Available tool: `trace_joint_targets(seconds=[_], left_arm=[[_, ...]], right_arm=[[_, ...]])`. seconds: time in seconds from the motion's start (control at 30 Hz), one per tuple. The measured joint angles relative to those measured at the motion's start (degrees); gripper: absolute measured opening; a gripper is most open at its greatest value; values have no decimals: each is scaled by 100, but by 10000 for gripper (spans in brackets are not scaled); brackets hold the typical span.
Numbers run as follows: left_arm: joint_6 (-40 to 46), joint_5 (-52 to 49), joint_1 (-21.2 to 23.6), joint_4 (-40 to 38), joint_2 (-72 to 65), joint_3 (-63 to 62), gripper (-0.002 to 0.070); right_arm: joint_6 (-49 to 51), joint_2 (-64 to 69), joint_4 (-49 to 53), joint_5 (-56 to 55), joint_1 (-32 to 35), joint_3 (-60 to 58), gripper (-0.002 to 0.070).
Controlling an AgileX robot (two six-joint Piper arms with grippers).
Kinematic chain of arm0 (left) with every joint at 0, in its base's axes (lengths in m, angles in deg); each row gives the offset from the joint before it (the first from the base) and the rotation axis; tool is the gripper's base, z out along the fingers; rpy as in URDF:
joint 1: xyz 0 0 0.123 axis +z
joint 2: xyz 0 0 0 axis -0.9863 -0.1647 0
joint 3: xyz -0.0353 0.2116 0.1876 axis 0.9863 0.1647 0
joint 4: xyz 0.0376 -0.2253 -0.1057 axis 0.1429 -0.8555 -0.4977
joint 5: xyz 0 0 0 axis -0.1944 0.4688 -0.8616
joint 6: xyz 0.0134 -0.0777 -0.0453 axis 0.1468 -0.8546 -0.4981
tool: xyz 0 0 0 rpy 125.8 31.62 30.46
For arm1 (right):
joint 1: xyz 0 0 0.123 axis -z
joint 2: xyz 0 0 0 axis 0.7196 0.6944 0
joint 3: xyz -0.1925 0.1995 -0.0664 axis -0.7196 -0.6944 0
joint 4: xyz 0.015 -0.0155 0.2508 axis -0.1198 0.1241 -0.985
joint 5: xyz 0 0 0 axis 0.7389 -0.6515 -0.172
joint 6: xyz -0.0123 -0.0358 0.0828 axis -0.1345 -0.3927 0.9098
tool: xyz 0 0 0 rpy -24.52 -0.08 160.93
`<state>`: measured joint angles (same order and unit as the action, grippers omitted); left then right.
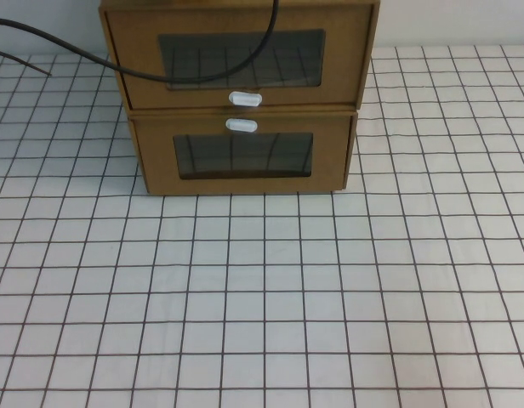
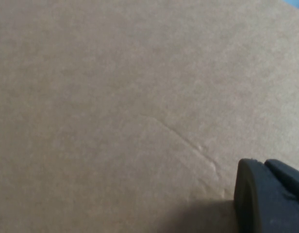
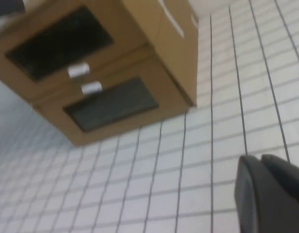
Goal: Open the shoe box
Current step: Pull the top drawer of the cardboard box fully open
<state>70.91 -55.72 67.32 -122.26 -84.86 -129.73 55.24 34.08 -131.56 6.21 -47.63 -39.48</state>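
One table [image 1: 262, 323] with a white grid cloth takes up most of the high view. Two cardboard shoe boxes sit stacked at the upper middle of it, top box [image 1: 347, 59] on bottom box [image 1: 330, 153], both drawers looking shut. Each has one dark window, so two in total, [image 1: 296, 55] and [image 1: 245, 155]. One black cable [image 1: 41, 35] runs in from the upper left across the top box. Two small white handles [image 1: 245, 99] [image 1: 242, 126] sit nearly touching where the boxes meet.

Left gripper [image 2: 266, 194] is right up against plain cardboard; can't tell if it's open or closed. Right gripper [image 3: 265, 184] hangs over the table, well off from the boxes, fingers together, holding nothing.
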Motion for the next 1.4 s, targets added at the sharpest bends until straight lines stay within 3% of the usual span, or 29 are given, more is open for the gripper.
trace_joint_targets(seconds=[0.23,0.4,0.57,0.7,0.97,1.13,1.4], left_arm=[[0,0,0,0,0,0,-2],[0,0,0,0,0,0,-2],[0,0,0,0,0,0,-2],[0,0,0,0,0,-3,-2],[-23,0,0,0,0,-12,-2],[-35,-19,0,0,0,-25,-2],[-47,-33,0,9,0,-25,-2]], right_arm=[[-1019,1890,498,1390,0,1137,-13],[-1605,3082,534,1790,-63,2038,-13],[-1696,4102,713,1596,-721,2839,-13],[-1366,4860,1314,1425,-1647,3633,-13],[298,6441,3890,1353,-3790,5100,-13],[1299,7319,6317,1349,-4934,5659,-13],[3142,8162,10177,925,-5581,5750,-6]])
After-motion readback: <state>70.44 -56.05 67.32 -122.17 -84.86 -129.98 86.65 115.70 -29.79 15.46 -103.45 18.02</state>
